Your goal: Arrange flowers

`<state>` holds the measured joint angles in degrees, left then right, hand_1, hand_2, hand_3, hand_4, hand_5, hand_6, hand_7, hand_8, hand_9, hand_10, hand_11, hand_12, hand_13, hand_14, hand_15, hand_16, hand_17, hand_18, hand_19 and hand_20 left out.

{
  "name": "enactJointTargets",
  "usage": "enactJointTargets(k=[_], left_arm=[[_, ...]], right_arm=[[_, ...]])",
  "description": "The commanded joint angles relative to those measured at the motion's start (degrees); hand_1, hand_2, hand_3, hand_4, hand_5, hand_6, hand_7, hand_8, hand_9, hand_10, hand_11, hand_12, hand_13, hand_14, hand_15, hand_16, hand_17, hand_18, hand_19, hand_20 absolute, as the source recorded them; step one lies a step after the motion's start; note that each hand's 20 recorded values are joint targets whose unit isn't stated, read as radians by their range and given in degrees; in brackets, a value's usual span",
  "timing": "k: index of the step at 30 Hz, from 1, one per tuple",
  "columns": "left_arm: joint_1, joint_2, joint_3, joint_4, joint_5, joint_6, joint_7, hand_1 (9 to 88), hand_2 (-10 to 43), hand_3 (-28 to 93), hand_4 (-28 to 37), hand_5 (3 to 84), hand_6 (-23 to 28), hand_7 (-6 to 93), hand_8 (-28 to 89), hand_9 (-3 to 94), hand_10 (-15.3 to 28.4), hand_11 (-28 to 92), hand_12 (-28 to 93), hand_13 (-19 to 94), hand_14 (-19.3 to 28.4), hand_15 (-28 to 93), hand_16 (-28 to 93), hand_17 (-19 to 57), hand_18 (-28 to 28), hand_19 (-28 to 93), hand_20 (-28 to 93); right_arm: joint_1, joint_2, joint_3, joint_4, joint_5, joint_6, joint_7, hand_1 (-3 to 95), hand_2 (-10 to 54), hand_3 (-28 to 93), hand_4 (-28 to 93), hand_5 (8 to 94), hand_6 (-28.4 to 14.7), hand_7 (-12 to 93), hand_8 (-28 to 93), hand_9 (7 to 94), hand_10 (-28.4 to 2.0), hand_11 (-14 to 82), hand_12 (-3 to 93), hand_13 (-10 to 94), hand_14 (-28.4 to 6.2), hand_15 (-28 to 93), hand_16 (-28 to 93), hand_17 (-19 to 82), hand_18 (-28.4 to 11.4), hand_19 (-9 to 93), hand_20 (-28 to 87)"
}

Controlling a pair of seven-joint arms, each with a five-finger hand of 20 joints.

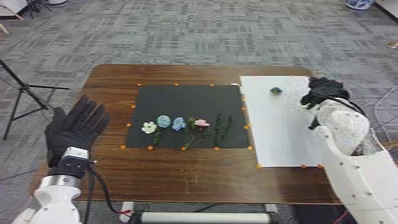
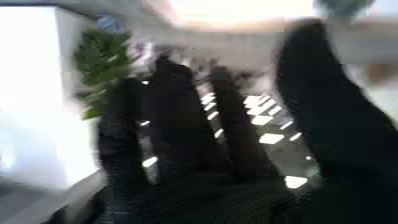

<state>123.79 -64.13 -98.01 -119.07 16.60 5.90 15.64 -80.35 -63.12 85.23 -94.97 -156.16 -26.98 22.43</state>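
The flowers [image 1: 164, 121] lie left of the white board [image 1: 274, 132], stems mostly toward the robot, so the right hand [image 1: 328, 91], its fingers straight and seemingly empty at the board's right edge, would have to cross it leftward to reach them. Well left of the board, the flat, empty left hand [image 1: 75, 131] is nearer the white bloom [image 1: 148, 128]. Whether the blurred leaves [image 2: 99, 62] touch the right fingers, I cannot tell.
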Motion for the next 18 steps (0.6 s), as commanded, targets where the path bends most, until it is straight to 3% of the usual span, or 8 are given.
enactJointTargets(k=[1, 5, 9, 11, 15, 18], left_arm=[[-0.11, 0.01, 0.52, -0.46, -0.95, 2.20, 0.42, 25.1, 19.9, 65, -28.3, 41.7, 7.7, 9.4, -9, 34.7, 13.3, 18, 7, 27, 14.4, 22, -4, -6.6, 14.7, 37, 9], [-0.41, 0.24, 0.70, -0.37, -1.02, 2.08, 0.29, 25.0, 20.0, 65, -28.3, 42.0, 7.9, 9.6, -9, 34.9, 13.3, 18, 7, 27, 14.4, 22, -4, -6.7, 14.8, 37, 9], [-0.70, 0.32, 0.81, -0.30, -1.15, 2.39, 0.25, 25.0, 20.0, 65, -28.3, 42.1, 8.0, 9.7, -9, 35.0, 13.4, 18, 7, 27, 14.4, 23, -4, -6.6, 14.8, 38, 9], [-0.89, 0.53, 1.06, -0.67, -2.11, 3.84, 1.09, 25.1, 20.0, 65, -28.3, 42.3, 8.1, 9.7, -9, 35.0, 13.4, 19, 7, 27, 14.4, 23, -4, -6.7, 14.8, 38, 9], [-0.82, 0.58, 0.86, -0.71, -1.70, 3.41, 1.66, 25.2, 20.2, 65, -28.3, 43.0, 8.4, 10.1, -9, 35.5, 13.8, 19, 7, 27, 14.7, 24, -4, -6.7, 14.9, 38, 9], [-0.63, 0.45, 0.75, -0.78, -1.79, 3.51, 1.94, 25.2, 20.3, 65, -28.3, 43.1, 8.4, 10.2, -9, 35.7, 13.8, 20, 7, 28, 14.7, 24, -4, -6.7, 14.9, 39, 9]], right_arm=[[0.62, 0.99, 0.48, 0.98, 1.38, -4.71, 1.67, 43.0, -9.5, 75, -28, 41.4, -6.4, 6, -9, 40.0, -14.7, 4.9, 11.6, 62, -10.2, 73, 29, 32, -22.4, 79, 39], [-0.49, 1.19, -0.50, 2.64, 1.08, 4.16, 2.36, 47.8, -9.5, 75, -28, 44.4, -4.4, 9, -10, 42.6, -12.6, 7.3, 11.2, 64, -9.5, 74, 28, 33, -22.0, 79, 39], [-1.51, 1.39, -1.73, 4.77, -0.28, 11.57, 2.22, 51.7, -9.5, 73, -28, 53.7, -1.1, 14, -12, 53.5, -8.3, 11.6, 11.2, 69, -7.5, 73, 28, 37, -21.3, 81, 39], [-1.95, 1.27, -1.61, 5.57, -1.23, 11.94, 1.22, 52.8, -9.5, 72, -28, 60.1, 0.7, 16, -13, 60.4, -8.4, 12.6, 11.7, 71, -7.1, 73, 29, 38, -21.3, 82, 39], [-2.59, 1.02, -1.67, 6.30, -0.99, 16.45, 1.78, 56.1, -9.5, 67, -28, 67.2, 2.4, 20, -9, 68.2, -8.4, 13.3, 13.8, 74, -6.5, 72, 30, 40, -21.1, 83, 39], [-2.12, 0.94, -1.58, 6.11, -1.24, 14.28, 1.20, 60.5, -9.5, 61, -28, 71.5, 2.3, 22, -4, 72.0, -8.1, 13.0, 16.4, 75, -6.1, 72, 30, 41, -21.0, 83, 39]])
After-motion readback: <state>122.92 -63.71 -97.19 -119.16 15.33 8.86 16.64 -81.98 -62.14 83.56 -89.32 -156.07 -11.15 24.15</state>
